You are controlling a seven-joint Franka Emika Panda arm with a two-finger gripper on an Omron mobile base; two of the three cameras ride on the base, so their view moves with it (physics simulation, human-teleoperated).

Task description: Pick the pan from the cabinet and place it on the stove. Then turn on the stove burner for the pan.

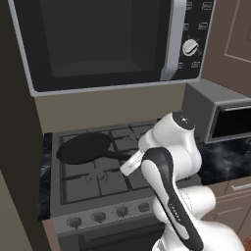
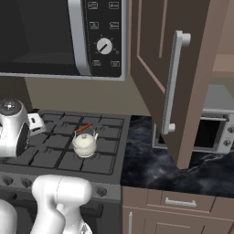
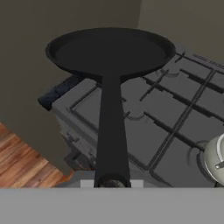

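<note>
The black pan [image 1: 83, 148] sits low over the rear left burner of the grey stove [image 1: 105, 184]; I cannot tell if it touches the grate. In the hand view the pan [image 3: 110, 50] fills the top, with its long handle running straight down to my gripper [image 3: 112, 183], which is shut on the handle's end. From the left base view my gripper [image 1: 128, 163] is at the handle's right end, over the middle of the cooktop. The brown cabinet [image 2: 183, 87] on the right has its door swung open.
A small white kettle [image 2: 85, 142] stands on the front right burner of the stove [image 2: 50, 153], also at the hand view's right edge as the kettle [image 3: 216, 159]. Knobs [image 1: 98, 215] line the stove front. A microwave [image 1: 108, 39] hangs above. A toaster oven [image 2: 212, 132] sits on the right counter.
</note>
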